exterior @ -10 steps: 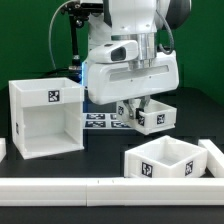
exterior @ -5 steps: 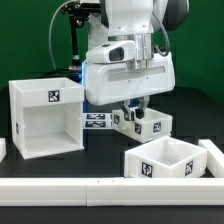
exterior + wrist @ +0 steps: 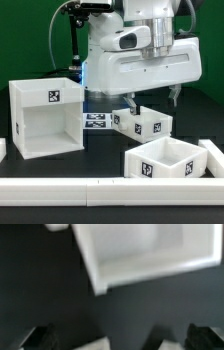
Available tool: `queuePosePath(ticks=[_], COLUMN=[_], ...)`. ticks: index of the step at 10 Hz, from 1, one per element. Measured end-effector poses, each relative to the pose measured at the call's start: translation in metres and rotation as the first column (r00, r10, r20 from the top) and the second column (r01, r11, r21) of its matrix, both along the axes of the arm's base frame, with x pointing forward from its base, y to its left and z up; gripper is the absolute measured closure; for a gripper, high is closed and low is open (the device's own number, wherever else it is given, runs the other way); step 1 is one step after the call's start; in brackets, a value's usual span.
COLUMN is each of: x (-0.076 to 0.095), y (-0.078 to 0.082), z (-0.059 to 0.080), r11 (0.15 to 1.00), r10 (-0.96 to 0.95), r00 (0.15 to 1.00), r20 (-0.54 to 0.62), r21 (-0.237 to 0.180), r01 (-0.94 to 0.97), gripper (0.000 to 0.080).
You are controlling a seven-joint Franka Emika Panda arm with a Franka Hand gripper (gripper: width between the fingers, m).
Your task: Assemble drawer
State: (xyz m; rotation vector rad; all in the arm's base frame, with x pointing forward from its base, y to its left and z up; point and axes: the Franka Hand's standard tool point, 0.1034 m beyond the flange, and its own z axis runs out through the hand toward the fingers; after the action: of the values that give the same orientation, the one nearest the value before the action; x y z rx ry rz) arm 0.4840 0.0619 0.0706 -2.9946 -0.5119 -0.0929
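Note:
The large white cube housing point(image 3: 45, 118) stands on the exterior view's left, its open side facing the camera. One small white tray point(image 3: 140, 123) sits on the black table behind the middle. A second tray point(image 3: 165, 158) sits nearer the front on the right. My gripper point(image 3: 154, 104) hangs above the first tray, open and empty, with its fingers spread wide. In the blurred wrist view the tray point(image 3: 140, 252) lies below my gripper point(image 3: 122, 339), with one dark finger showing at each side.
The marker board point(image 3: 97, 120) lies flat between the housing and the first tray. A long white rail point(image 3: 100, 186) runs along the front edge. A white block point(image 3: 214, 155) lies at the right, next to the second tray.
The gripper held the small tray just above the table, set it down and let go. It has opened and risen up and to the right.

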Motion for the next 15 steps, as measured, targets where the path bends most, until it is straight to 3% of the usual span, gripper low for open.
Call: queuePosePath(ticks=[2, 6, 7, 9, 10, 11, 13, 15], x=[0.026, 0.026, 0.04, 0.077, 0.087, 0.085, 0.086, 0.083], y=[0.0, 0.0, 0.003, 0.028, 0.04, 0.045, 0.042, 0.03], z=[0.003, 0.001, 0.003, 0.006, 0.0, -0.008, -0.006, -0.017], r11=[0.999, 0.999, 0.997, 0.988, 0.981, 0.979, 0.98, 0.953], r10=[0.037, 0.053, 0.082, 0.156, 0.191, 0.203, 0.196, 0.304], r00=[0.999, 0.998, 0.996, 0.986, 0.98, 0.978, 0.979, 0.949], r20=[0.016, 0.017, 0.034, 0.054, 0.058, 0.05, 0.052, 0.087], r21=[0.01, 0.007, 0.007, 0.005, 0.006, 0.012, 0.011, -0.011], r01=[-0.038, -0.053, -0.082, -0.156, -0.192, -0.204, -0.197, -0.304], gripper=[0.015, 0.015, 0.015, 0.015, 0.015, 0.015, 0.015, 0.015])
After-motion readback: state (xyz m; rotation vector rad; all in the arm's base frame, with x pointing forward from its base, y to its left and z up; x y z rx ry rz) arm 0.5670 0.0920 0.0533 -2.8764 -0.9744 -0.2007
